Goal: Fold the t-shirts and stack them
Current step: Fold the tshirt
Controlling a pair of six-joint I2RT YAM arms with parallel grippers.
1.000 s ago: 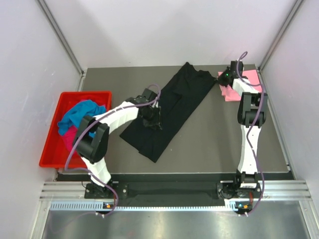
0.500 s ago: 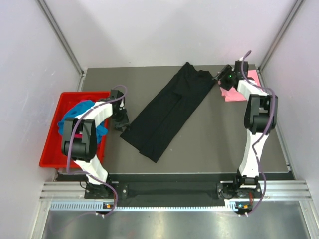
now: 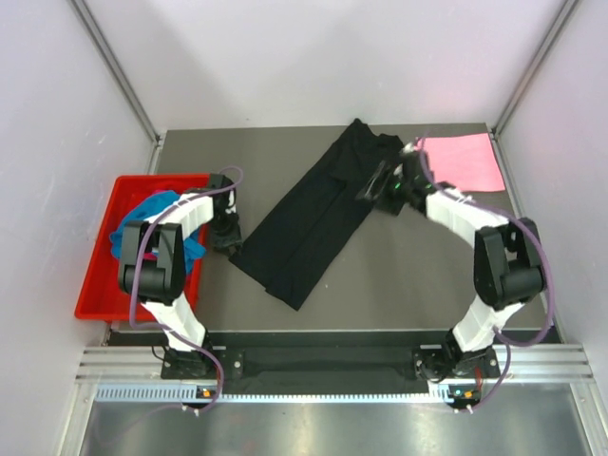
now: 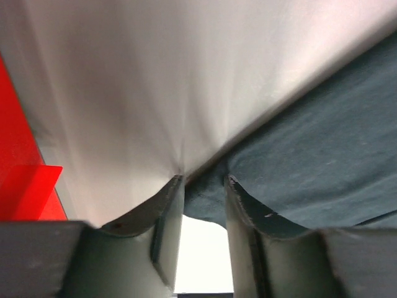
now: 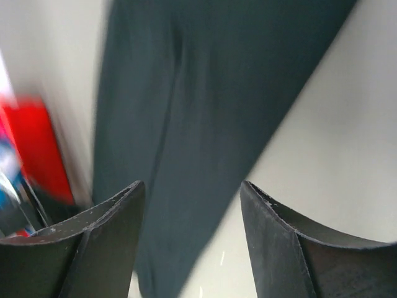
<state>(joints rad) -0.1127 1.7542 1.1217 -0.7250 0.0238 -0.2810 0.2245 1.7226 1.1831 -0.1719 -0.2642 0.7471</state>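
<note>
Blk tee (image 3: 313, 214) corner sits btwn L hand (image 3: 228, 237) jaws.

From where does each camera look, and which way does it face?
Top external: high behind the robot, looking down on the table, black shirt, pink shirt, red tray; left arm and right arm show.
Left wrist: low on the left arm, facing the black shirt's edge; open left end effector shows.
Right wrist: on the right arm, looking along the black shirt; open right end effector shows.
All share the black shirt.
</note>
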